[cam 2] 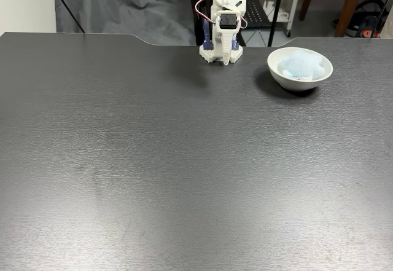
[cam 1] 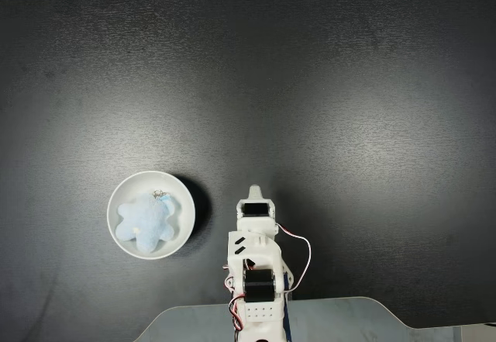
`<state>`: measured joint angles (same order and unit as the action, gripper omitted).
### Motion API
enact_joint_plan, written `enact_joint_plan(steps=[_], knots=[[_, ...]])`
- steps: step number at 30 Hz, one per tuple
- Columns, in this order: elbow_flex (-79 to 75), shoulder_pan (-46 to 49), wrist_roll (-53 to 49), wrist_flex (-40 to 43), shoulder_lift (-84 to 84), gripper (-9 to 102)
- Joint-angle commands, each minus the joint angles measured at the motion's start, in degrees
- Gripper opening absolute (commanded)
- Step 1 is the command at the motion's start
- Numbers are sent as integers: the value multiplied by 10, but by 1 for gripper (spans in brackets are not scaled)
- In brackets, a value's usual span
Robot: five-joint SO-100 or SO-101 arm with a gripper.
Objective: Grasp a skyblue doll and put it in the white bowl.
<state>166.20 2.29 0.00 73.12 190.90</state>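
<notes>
— Where the view looks straight down, what lies in the lower left of the frame?

— The white bowl [cam 1: 116, 202], standing on the dark worktop [cam 1: 310, 86]. The skyblue doll [cam 1: 145, 222] rests inside it, lobes spread, its small metal clasp [cam 1: 160, 195] toward the bowl's upper rim.

— And in the view from across the worktop?

— The same bowl [cam 2: 299, 77] sits in the upper right of the frame, with the doll [cam 2: 301, 64] heaped inside and rising just above the rim.

— Where is the arm?

— The white arm [cam 1: 256, 260] stands folded at the lower centre of the downward view, just right of the bowl and apart from it. In the opposite view the arm [cam 2: 223, 22] appears at top centre, left of the bowl.

— What of the gripper?

— The gripper [cam 1: 255, 192] points up-frame, near the bowl but not touching it. It holds nothing; whether its jaws are parted or together cannot be told. In the opposite view the gripper [cam 2: 226, 59] points down at the worktop.
</notes>
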Motion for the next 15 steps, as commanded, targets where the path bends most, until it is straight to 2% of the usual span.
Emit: enact_joint_plan(steps=[1, 15], knots=[[-4, -5, 5, 2, 4, -1], [-4, -4, 5, 2, 4, -1]])
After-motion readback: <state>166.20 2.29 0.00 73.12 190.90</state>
